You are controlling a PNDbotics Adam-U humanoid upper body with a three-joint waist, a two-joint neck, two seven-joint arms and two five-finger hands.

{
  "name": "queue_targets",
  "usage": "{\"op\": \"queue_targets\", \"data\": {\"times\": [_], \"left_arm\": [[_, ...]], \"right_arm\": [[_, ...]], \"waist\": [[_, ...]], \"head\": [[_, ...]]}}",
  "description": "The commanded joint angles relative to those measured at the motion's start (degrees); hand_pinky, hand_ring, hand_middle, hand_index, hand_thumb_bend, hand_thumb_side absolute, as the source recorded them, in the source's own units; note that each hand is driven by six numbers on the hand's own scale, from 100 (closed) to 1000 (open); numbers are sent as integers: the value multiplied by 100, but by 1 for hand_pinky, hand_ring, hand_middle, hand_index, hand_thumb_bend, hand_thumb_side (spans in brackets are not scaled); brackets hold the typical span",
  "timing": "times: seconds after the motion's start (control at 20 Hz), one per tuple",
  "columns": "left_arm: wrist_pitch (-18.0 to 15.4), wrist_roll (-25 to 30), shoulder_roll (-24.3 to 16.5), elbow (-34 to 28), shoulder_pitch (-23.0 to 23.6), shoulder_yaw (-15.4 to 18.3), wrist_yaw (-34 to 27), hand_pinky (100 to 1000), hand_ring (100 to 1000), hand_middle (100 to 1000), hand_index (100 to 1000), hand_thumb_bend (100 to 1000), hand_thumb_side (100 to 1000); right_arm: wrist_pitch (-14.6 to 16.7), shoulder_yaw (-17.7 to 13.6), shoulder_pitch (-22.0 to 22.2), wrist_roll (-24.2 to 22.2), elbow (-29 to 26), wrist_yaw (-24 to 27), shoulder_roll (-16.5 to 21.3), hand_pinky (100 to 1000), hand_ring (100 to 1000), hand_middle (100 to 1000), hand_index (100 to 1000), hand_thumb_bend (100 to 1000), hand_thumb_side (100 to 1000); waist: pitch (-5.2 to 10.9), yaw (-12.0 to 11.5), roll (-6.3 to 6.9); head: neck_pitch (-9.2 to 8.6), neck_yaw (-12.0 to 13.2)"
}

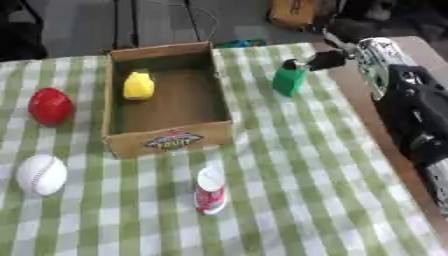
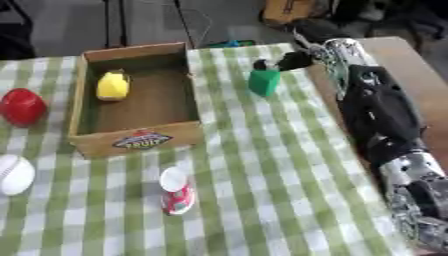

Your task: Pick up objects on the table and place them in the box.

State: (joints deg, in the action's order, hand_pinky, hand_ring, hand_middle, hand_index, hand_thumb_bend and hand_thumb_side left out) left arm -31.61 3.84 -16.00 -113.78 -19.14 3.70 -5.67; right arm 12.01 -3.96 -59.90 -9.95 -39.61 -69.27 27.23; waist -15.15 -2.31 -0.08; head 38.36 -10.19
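Right robot hand [image 1: 317,61] pinches blocky green object [image 1: 289,80].

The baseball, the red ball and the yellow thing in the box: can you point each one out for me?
Baseball [image 1: 40,174], left eye view, middle of its white surface.
Red ball [image 1: 50,106], left eye view, centre of the ball.
Yellow object [image 1: 138,86], left eye view, middle of its body, inside the cardboard box [image 1: 171,141].
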Motion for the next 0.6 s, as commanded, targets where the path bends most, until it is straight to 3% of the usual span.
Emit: {"op": "queue_targets", "data": {"times": [0.05, 0.6], "left_arm": [[21, 6, -40, -81, -102, -3, 11, 459, 622, 650, 723, 102, 988], [35, 42, 7, -81, -136, -24, 10, 457, 621, 652, 724, 101, 990]], "right_arm": [[-94, 17, -32, -113, -200, 196, 42, 890, 954, 841, 958, 807, 894], [-294, -84, 166, -32, -173, 150, -189, 890, 955, 847, 956, 823, 836]], "waist": [[79, 6, 2], [28, -36, 41]], "head": [[-86, 11], [-185, -27]]}}
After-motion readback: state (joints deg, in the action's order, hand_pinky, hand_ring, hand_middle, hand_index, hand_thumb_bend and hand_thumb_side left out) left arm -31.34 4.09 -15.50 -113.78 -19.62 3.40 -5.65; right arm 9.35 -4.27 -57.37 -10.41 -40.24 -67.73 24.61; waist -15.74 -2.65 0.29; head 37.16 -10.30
